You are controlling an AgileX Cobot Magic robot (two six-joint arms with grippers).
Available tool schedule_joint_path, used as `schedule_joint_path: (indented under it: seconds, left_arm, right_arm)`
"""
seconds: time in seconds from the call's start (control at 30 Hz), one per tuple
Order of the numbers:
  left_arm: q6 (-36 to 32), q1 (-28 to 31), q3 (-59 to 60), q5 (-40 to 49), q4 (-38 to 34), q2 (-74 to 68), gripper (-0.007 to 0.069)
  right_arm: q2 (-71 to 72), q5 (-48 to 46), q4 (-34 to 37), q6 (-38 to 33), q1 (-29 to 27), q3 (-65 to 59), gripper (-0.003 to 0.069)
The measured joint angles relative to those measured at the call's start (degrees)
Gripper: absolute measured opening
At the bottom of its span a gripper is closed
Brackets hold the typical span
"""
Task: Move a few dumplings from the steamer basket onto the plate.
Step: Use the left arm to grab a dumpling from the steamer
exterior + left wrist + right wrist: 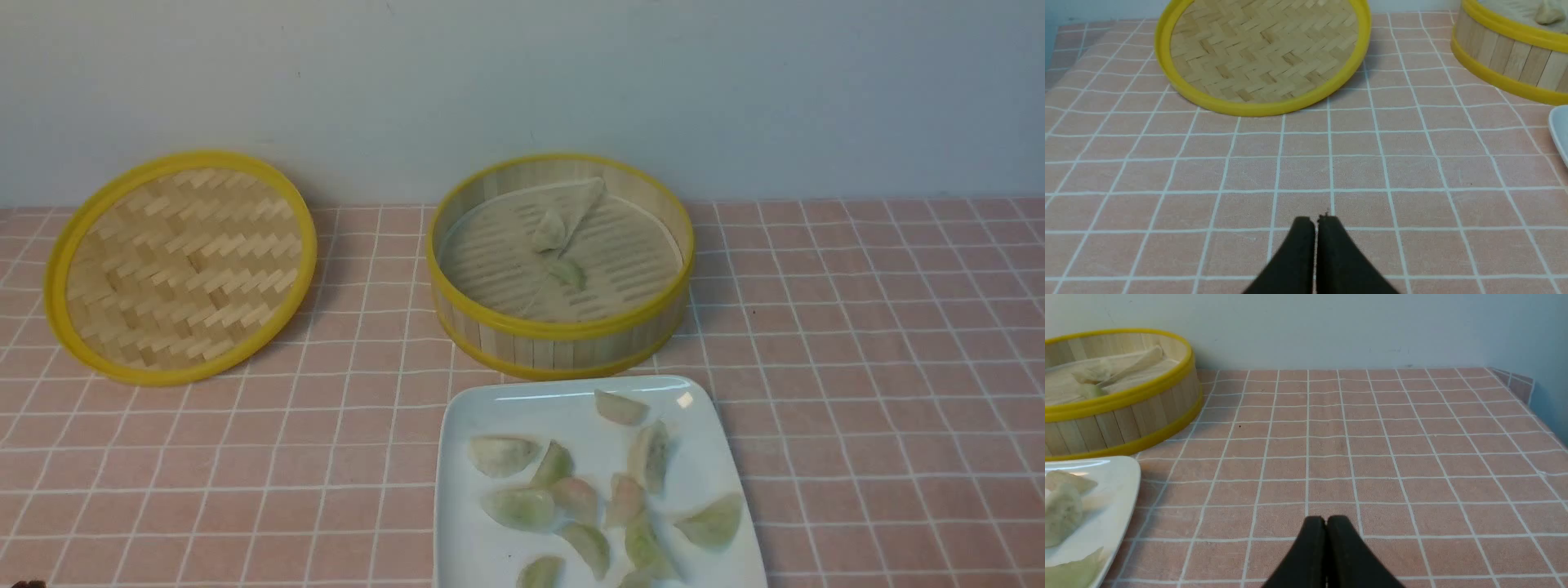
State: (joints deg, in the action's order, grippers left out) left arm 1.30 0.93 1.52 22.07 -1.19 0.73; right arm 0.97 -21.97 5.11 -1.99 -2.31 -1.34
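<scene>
Pale green and pink pleated dumplings point(504, 454) crowd the glossy white plate point(457, 523) lying between the two claws. Two more rest in the steamer basket point(563, 347) beyond it. The left claw point(1315, 220) and right claw point(1326, 519) are pressed together, empty, with open worktop point(857, 408) ahead. The plate's near edge is cut off.
</scene>
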Motion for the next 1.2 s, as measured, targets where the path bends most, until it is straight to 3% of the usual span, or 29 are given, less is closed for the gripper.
schedule_joint_path:
  seconds: [0.93,1.03,1.2]
  left_arm:
    - [0.0,0.0,0.1,-0.7,0.0,0.0,-0.0006]
    - [0.7,0.0,0.2,-4.7,-1.8,0.0,-0.0006]
    - [6.4,0.0,0.2,-22.1,-15.6,0.0,-0.0006]
  right_arm:
    - [0.0,0.0,0.0,0.0,0.0,0.0,-0.001]
    - [0.0,-0.1,0.0,0.0,0.0,0.0,-0.001]
    - [0.0,1.2,4.1,2.0,0.0,-0.1,-0.001]
